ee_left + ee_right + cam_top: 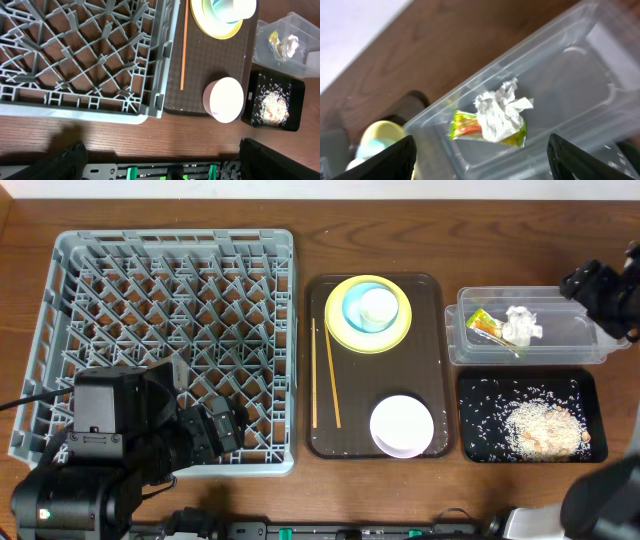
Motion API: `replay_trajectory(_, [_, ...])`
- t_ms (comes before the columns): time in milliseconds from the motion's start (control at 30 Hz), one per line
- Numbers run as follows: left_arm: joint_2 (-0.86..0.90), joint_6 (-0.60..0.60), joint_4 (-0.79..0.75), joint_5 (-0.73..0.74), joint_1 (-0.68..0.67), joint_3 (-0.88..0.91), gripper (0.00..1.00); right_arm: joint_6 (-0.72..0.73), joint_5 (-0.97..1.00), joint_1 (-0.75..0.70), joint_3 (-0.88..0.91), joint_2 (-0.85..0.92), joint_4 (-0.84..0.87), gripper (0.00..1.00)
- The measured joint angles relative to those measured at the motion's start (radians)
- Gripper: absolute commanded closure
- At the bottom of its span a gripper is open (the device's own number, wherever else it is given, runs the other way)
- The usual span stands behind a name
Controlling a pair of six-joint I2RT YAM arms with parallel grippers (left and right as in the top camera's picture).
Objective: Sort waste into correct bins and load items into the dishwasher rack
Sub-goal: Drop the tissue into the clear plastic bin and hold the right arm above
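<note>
Your left gripper (160, 146) hangs over the near rim of the grey rack (170, 330), toward the table's near-left corner. Its fingers (70, 160) are spread wide and hold nothing. The rack fills the left half of the table.

The brown tray (435, 330) is in the middle of the table. Two chopsticks (315, 375) lie along its left side. A yellow plate (340, 330) sits at its far end with a blue bowl (352, 305) on it and a white cup (378, 307) in the bowl. A white bowl (402, 425) is at its near end.

The clear tub (570, 330) is by the right edge, far side. The wrapper (482, 325) and tissue (521, 325) are inside it, touching. Your right gripper (481, 142) hovers above the tub, fingers far apart, empty. The black tray (475, 395) is toward the near-right corner and holds the rice (545, 430).
</note>
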State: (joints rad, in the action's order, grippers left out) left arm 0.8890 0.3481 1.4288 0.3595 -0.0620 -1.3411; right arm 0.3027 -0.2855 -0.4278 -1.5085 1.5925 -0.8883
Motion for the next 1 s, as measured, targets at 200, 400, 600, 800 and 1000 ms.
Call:
replay_trajectory(200, [0.000,0.000,0.000,0.000,0.000,0.000,0.02,-0.007,0.014,0.009,-0.011,-0.084,-0.140,0.30])
replay_trajectory(400, [0.000,0.000,0.000,0.000,0.000,0.000,0.02,-0.094,0.006,0.143,-0.008,-0.072,-0.152,0.26])
replay_trajectory(600, [0.000,0.000,0.000,0.000,0.000,0.000,0.02,-0.142,0.103,0.336,-0.008,-0.069,-0.141,0.01])
replay_trajectory(800, [0.000,0.000,-0.037,0.005,0.000,0.000,0.02,-0.157,0.183,0.418,-0.008,-0.068,-0.146,0.01])
replay_trajectory(1000, [0.000,0.000,-0.040,0.008,0.000,0.000,0.02,-0.159,0.212,0.424,-0.008,-0.068,-0.147,0.01])
